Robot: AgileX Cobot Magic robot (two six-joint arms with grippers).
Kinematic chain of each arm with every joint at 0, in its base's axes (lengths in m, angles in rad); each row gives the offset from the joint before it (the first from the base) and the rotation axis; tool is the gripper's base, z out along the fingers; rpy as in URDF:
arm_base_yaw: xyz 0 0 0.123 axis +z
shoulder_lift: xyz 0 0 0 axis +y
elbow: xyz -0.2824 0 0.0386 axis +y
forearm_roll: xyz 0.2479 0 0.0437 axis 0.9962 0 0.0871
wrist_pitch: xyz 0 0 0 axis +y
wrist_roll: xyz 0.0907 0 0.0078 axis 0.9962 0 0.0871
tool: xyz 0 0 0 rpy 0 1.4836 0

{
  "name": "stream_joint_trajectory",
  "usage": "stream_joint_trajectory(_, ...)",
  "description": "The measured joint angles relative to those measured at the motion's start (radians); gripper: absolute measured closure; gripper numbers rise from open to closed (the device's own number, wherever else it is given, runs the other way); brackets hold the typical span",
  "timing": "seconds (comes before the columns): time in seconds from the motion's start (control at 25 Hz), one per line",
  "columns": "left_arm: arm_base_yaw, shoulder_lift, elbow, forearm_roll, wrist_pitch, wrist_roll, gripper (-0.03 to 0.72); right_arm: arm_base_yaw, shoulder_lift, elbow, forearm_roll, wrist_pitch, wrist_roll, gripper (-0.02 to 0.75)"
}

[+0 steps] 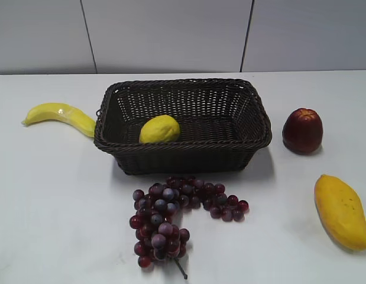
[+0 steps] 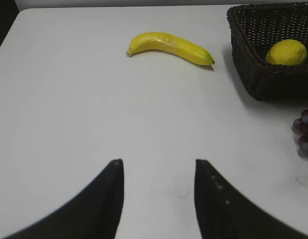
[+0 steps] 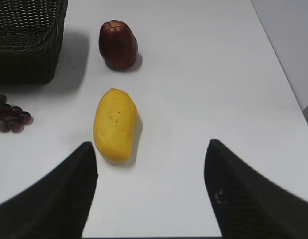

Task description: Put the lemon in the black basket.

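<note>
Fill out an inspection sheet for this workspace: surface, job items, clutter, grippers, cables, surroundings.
Surface: white table, no spills seen.
Job items: lemon lies inside the black basket, toward its left end; the basket sits at the middle of the table.
Clutter: banana left of the basket; grapes in front of it; dark red fruit to its right; mango at front right.
Grippers: left gripper open, empty, above bare table; right gripper open, empty, with the mango just ahead of its left finger.
Cables: nothing seen.
Surroundings: pale panelled wall behind the table.
</note>
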Motion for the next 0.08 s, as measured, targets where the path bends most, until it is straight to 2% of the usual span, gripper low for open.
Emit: stream_joint_trajectory(0.08, 0.001, 0.000, 0.000, 0.000, 0.001, -0.001, 0.335, 0.000, 0.000, 0.000, 0.000, 0.000, 0.000, 0.186)
